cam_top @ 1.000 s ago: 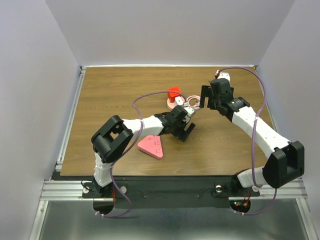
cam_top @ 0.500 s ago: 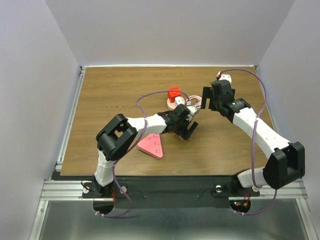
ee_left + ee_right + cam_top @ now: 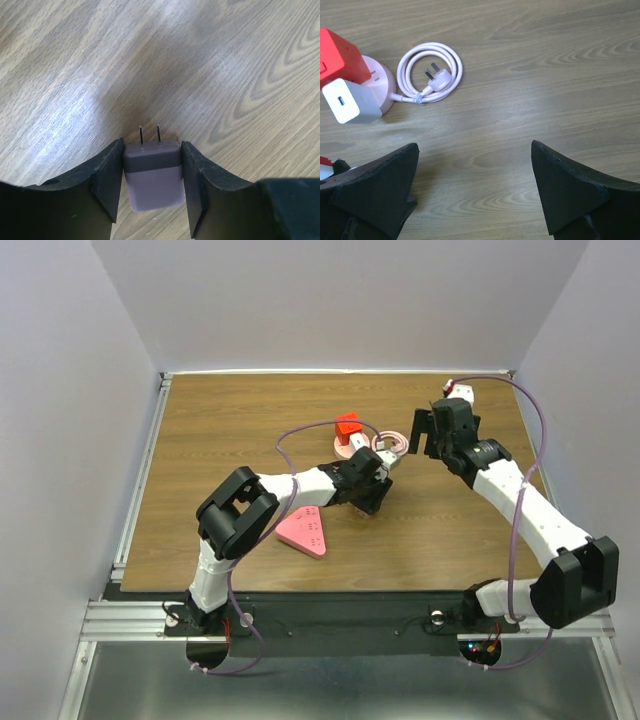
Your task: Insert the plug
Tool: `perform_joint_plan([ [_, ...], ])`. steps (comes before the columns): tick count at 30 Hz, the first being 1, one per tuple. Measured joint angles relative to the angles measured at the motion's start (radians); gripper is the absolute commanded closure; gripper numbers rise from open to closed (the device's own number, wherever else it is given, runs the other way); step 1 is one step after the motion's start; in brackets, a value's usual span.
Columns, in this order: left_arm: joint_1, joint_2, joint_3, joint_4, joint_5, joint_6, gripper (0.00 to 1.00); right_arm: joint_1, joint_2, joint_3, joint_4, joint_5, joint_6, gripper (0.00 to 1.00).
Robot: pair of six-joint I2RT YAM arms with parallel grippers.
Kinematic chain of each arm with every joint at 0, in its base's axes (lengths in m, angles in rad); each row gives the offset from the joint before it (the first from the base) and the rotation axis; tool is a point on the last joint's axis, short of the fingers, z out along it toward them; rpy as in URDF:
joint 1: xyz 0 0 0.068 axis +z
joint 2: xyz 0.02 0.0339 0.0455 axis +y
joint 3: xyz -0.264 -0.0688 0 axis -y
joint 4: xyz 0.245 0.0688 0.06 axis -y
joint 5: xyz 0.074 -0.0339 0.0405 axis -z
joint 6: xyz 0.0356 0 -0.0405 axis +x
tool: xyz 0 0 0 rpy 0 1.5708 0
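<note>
Left gripper (image 3: 374,492) low over table (image 3: 230,430); pink triangular block (image 3: 303,532) nearby.

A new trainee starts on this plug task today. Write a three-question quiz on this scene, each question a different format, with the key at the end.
1. True or false: the right gripper is open, with nothing between its fingers.
2. What is the left gripper clamped on? A) a screwdriver B) a two-pronged plug C) a cup
3. What shape is the pink power strip seen from above?
Key: 1 true; 2 B; 3 triangular.
</note>
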Motion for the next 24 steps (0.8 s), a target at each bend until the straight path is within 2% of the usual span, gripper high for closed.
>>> perform_joint_plan([
  [5, 0.011, -0.005, 0.000, -0.005, 0.011, -0.031, 1.00, 0.000, -0.066, 0.000, 0.001, 0.008, 0.000, 0.06],
  [10, 0.086, -0.075, -0.017, 0.014, 0.080, -0.150, 1.00, -0.001, -0.178, -0.041, 0.060, -0.024, 0.000, 0.09],
  [16, 0.270, -0.339, -0.126, 0.230, 0.109, -0.412, 1.00, 0.004, -0.261, -0.124, 0.218, -0.171, 0.039, 0.15],
  [20, 0.273, -0.421, -0.153, 0.371, 0.102, -0.566, 1.00, 0.056, -0.247, -0.180, 0.331, -0.231, 0.068, 0.15],
  [24, 0.252, -0.425, -0.185, 0.449, 0.111, -0.723, 1.00, 0.152, -0.231, -0.211, 0.428, -0.246, 0.079, 0.16],
])
